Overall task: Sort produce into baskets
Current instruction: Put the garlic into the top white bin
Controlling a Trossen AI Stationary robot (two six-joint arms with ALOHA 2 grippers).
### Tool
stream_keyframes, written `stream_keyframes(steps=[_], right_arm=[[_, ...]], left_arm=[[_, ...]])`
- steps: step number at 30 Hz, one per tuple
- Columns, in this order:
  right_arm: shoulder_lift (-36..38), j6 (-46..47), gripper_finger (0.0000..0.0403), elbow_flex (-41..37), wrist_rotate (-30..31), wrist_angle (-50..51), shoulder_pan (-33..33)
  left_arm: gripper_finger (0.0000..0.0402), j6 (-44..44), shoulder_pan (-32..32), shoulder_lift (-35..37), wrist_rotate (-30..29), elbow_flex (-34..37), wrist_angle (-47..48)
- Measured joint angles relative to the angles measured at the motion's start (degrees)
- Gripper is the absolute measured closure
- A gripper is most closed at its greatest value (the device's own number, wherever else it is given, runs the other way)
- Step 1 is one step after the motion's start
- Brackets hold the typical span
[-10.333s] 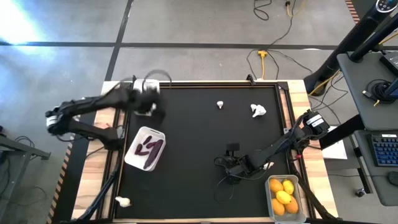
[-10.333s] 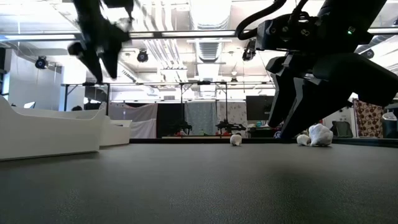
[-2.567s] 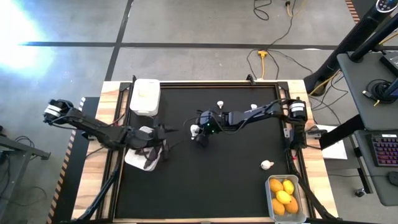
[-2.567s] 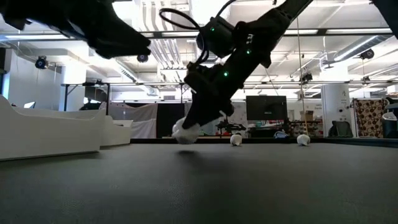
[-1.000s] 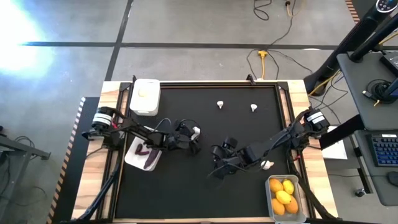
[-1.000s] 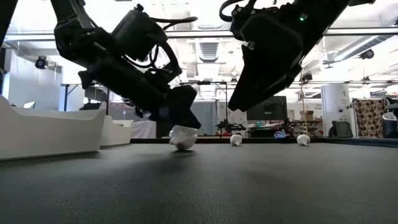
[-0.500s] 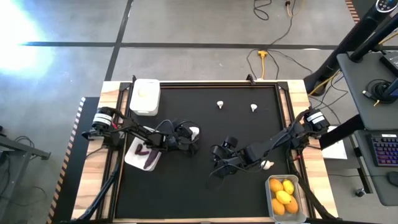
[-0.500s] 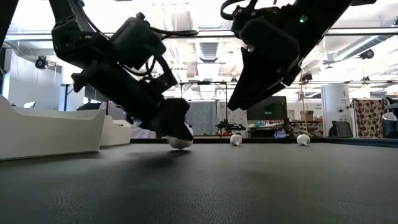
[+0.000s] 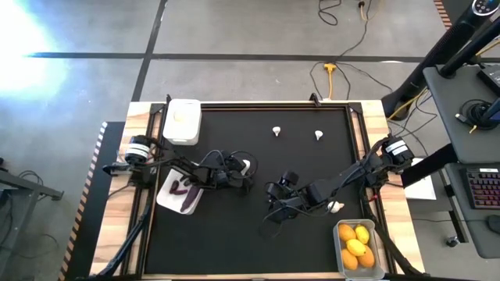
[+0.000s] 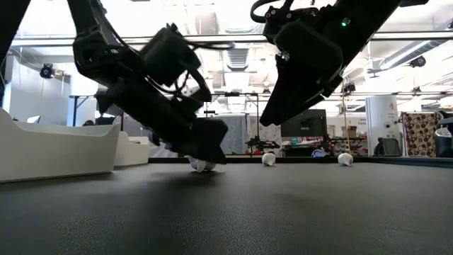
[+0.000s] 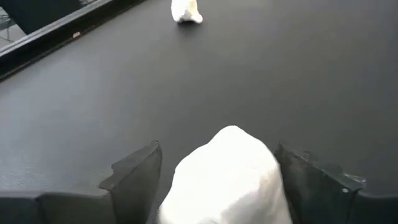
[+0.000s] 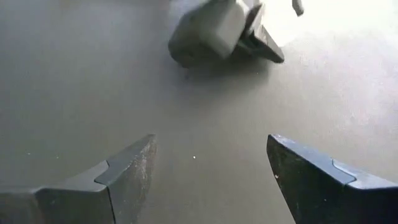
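Compared with one second before, the left gripper [image 9: 241, 173] had come lower over the white garlic bulb [image 11: 227, 171] near the middle of the black mat [image 9: 258, 242], and its jaws had spread wider. In the left wrist view the bulb sat between the two fingers [image 11: 134, 177], with a gap on each side, so nothing was gripped yet. The right gripper [image 9: 277, 200] hung just above bare mat nearby, jaws wide apart and empty. Two more bulbs [image 9: 276, 130] lay at the far side of the mat, and another one [image 9: 335, 207] lay beside the right arm. The eggplant basket [image 9: 166, 200] was close to the left arm, the white basket [image 9: 181, 133] stood at the far left corner, and the fruit basket [image 9: 341, 251] with yellow and orange fruits was at the near right. To do this step well, I think the left fingers should go down until their tips nearly touch the mat, keep the bulb centred, and close slowly, because a round light bulb could easily roll or slip away
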State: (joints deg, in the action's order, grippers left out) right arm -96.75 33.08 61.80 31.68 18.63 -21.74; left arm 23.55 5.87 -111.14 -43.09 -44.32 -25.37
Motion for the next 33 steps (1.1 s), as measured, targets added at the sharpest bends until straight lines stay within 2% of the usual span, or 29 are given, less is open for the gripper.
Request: stream_keyframes(steps=[4, 8, 13, 17, 20, 23, 26, 29, 33], right_arm=[[0.0, -0.07, 0.0112, 0.0, -0.13, 0.19, -0.02], [0.0, -0.08, 0.0117, 0.0, -0.15, 1.01, -0.13], [0.0, -0.21, 0.0125, 0.0, -0.2, 1.81, -0.14], [0.0, -0.62, 0.0132, -0.32, -0.32, 2.12, -0.36], [0.0, -0.72, 0.0137, -1.12, -0.59, 2.15, -0.86], [0.0, -0.85, 0.014, -1.49, -1.05, 2.05, -1.05], [0.0, -0.37, 0.0144, -1.68, -2.23, 2.09, -1.11], [0.0, -0.02, 0.0148, -1.66, -2.95, 1.85, -1.44], [0.0, -0.02, 0.0152, -1.66, -3.4, 1.61, -1.75]], left_arm=[[0.016, 0.01, -0.16, -2.26, 0.06, -2.36, 1.96], [0.0207, -0.04, -0.15, -0.68, 0.17, -5.83, 11.95], [0.0208, 0.36, 0.18, 4.97, -1.9, -9.95, 22.96], [0.0207, 0.04, -0.21, 11.2, -6.23, -13.93, 39.05], [0.0205, 2.54, -2.64, 16.83, -11.32, -18.06, 56.54], [0.0204, 6.21, -7.92, 21.74, -13.97, -20.55, 71.17], [0.0203, 9.49, -16.81, 26.04, -13.28, -20.45, 79.19], [0.0203, 10.19, -26.76, 28.54, -12.25, -18.38, 80.1], [0.0202, 8.4, -38.49, 28.53, -8.09, -16.09, 77.39]])
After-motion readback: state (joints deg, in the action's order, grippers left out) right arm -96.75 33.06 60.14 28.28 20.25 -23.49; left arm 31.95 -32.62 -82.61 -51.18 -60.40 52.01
